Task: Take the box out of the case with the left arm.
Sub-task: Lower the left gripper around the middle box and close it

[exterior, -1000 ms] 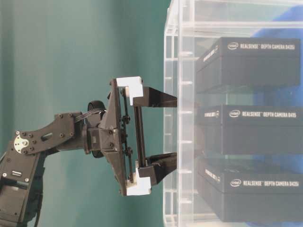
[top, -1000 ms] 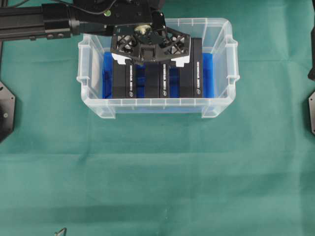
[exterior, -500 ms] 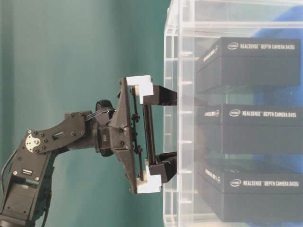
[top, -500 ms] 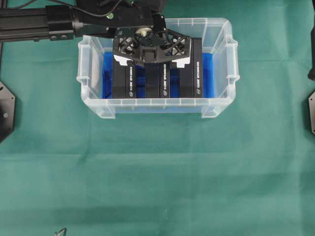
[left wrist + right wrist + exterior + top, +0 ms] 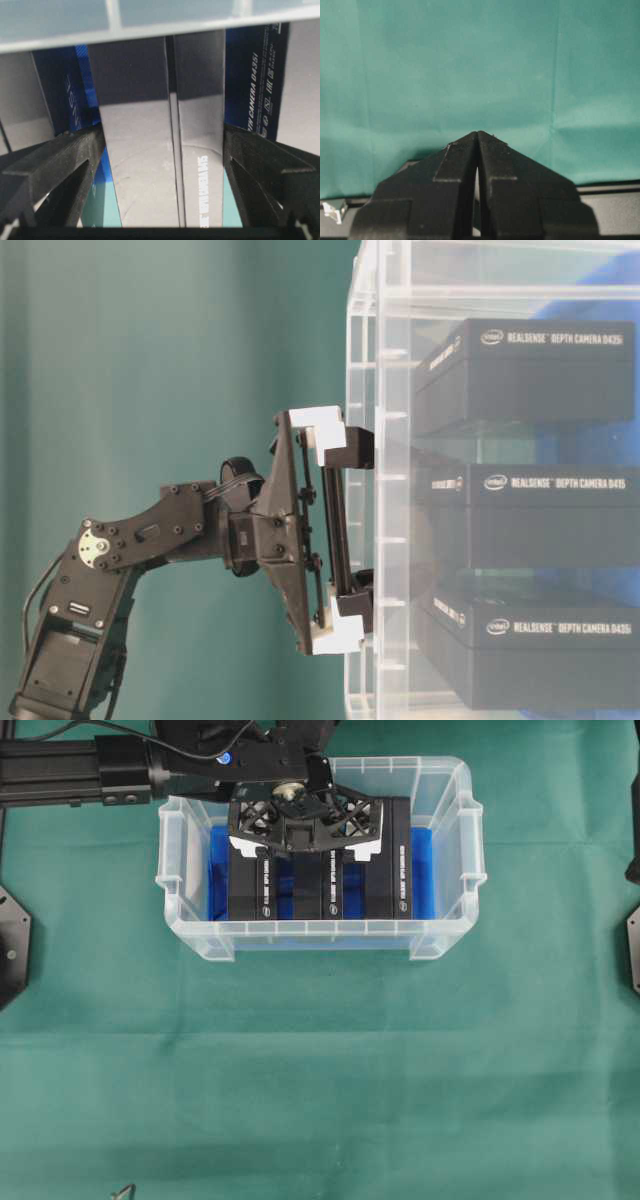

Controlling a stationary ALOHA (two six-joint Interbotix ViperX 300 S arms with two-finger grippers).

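Note:
The case (image 5: 320, 927) is a clear tub with a blue floor, standing at the back middle of the green cloth. Three black boxes lie side by side in it: left (image 5: 252, 892), middle (image 5: 320, 892) and right (image 5: 392, 870). My left gripper (image 5: 305, 832) reaches down into the case over the middle box, open wide. In the left wrist view the gripper (image 5: 163, 145) has its black fingers (image 5: 65, 165) on either side of the middle box (image 5: 150, 160), close to its sides. The right gripper (image 5: 477, 134) is shut on nothing above bare cloth.
The table-level view shows the left gripper (image 5: 362, 525) entering the case (image 5: 385, 360) through its open top, boxes stacked in that view (image 5: 530, 515). Black mounts sit at the left (image 5: 12, 945) and right (image 5: 630, 950) table edges. Green cloth covers the front.
The left gripper has gone deeper into the case, its fingers sliding down either side of the middle box. Its opening is unchanged. The boxes have not moved.

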